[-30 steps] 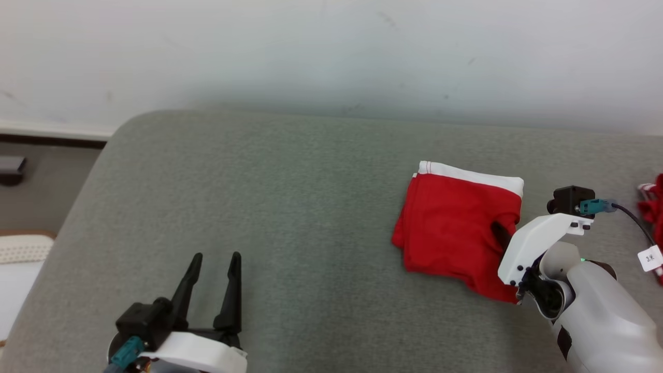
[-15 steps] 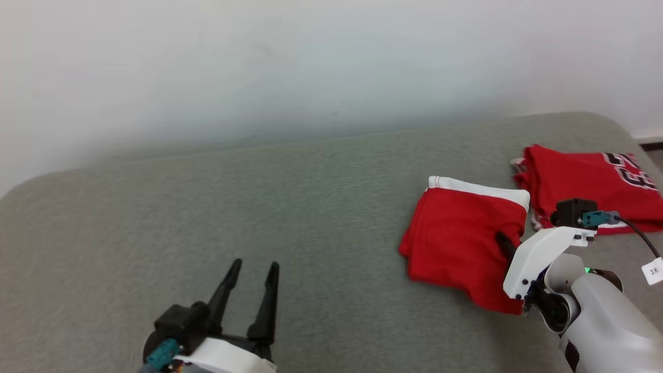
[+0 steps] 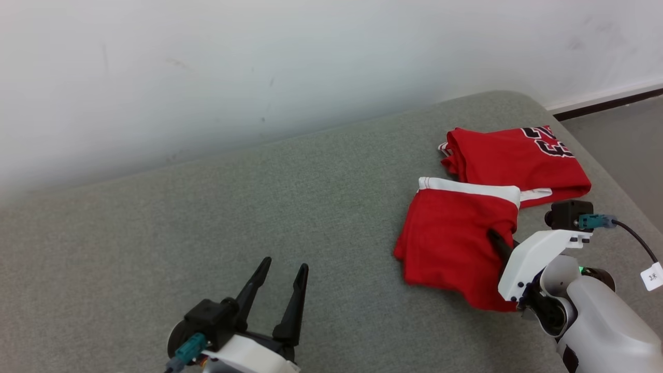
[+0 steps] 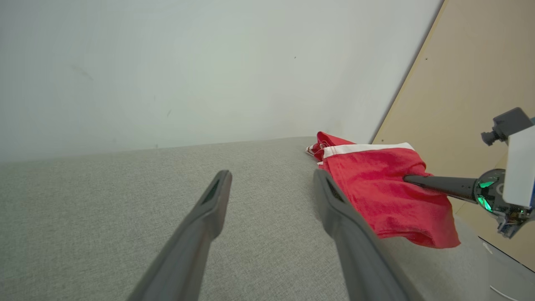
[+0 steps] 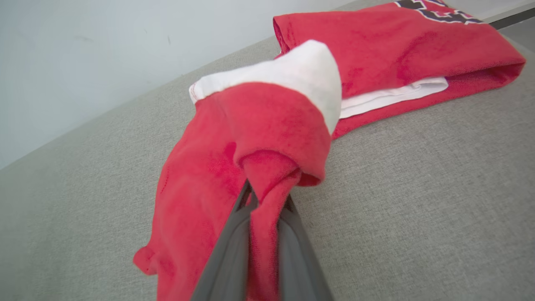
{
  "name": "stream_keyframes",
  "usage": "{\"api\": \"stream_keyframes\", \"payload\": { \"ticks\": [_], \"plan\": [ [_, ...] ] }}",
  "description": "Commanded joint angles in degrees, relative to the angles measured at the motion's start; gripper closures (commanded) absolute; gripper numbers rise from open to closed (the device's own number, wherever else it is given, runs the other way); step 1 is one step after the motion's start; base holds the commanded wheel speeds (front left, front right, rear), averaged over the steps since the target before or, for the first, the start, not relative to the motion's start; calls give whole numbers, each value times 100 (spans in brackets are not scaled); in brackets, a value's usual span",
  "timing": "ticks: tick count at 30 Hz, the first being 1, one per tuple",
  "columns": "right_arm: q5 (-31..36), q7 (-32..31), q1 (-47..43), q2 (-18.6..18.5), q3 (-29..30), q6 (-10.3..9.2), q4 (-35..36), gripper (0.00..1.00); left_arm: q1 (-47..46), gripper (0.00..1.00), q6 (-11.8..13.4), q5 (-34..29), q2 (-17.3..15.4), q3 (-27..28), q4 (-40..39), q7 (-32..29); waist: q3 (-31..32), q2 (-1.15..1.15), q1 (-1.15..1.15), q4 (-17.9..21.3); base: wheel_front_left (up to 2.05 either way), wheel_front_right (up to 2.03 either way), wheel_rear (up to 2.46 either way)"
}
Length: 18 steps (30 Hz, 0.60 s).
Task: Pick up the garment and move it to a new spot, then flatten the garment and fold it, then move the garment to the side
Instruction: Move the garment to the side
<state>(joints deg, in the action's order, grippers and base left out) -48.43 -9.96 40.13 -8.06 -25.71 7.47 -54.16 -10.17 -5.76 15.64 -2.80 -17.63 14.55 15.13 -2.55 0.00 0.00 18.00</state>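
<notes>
- Grey, coarse-woven cushion runs across the head view, with its rounded right end in sight. A pale, scuffed wall stands behind it, and a dark skirting and grey floor lie past that end.
- A red shirt with black lettering lies folded near the cushion's right end.
- The garment is red with a white band along its far edge and is folded into a rough square. It sits toward the right of the cushion, its banded end meeting the near edge of the lettered shirt.
- The right gripper is clamped almost closed on a bunched fold at the garment's near right side, and the cloth droops from its fingers.
- The left gripper hovers over bare cushion well to the left, its jaws spread wide and holding nothing.
- Since a second ago the head camera has swung rightward, bringing the lettered shirt and the cushion's right end into the picture. The grip on the garment looks unchanged, and the left gripper is as wide as before.
</notes>
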Motion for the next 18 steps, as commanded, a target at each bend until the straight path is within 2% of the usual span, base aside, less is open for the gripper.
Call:
{"api": "stream_keyframes", "payload": {
  "ticks": [1, 11, 13, 14, 18],
  "plan": [
    [-15, 43, -4, -65, -55, 2, 59, 100, -52, 0, 12, 9, -23, -10, 14, -5, -58, 0, 0, -15, 0, 0, 0],
    [161, -20, 583, -608, -542, 2, 425, 100, -321, 0, -45, -145, -27, -14, 76, -4, -708, 0, 0, -417, 0, 0, 0],
    [190, -122, 875, -948, -753, 1, 575, 100, -442, 0, -70, -207, -44, -17, 101, -4, -1003, 0, 0, -588, 0, 0, 0],
    [190, -122, 875, -948, -753, 1, 575, 100, -442, 0, -70, -207, -44, -17, 101, -4, -1003, 0, 0, -588, 0, 0, 0],
    [177, -294, 1281, -1442, -1030, 1, 749, 100, -620, 0, -108, -290, -83, -37, 104, -4, -1370, 0, 0, -793, 0, 0, 0]
  ]
}}
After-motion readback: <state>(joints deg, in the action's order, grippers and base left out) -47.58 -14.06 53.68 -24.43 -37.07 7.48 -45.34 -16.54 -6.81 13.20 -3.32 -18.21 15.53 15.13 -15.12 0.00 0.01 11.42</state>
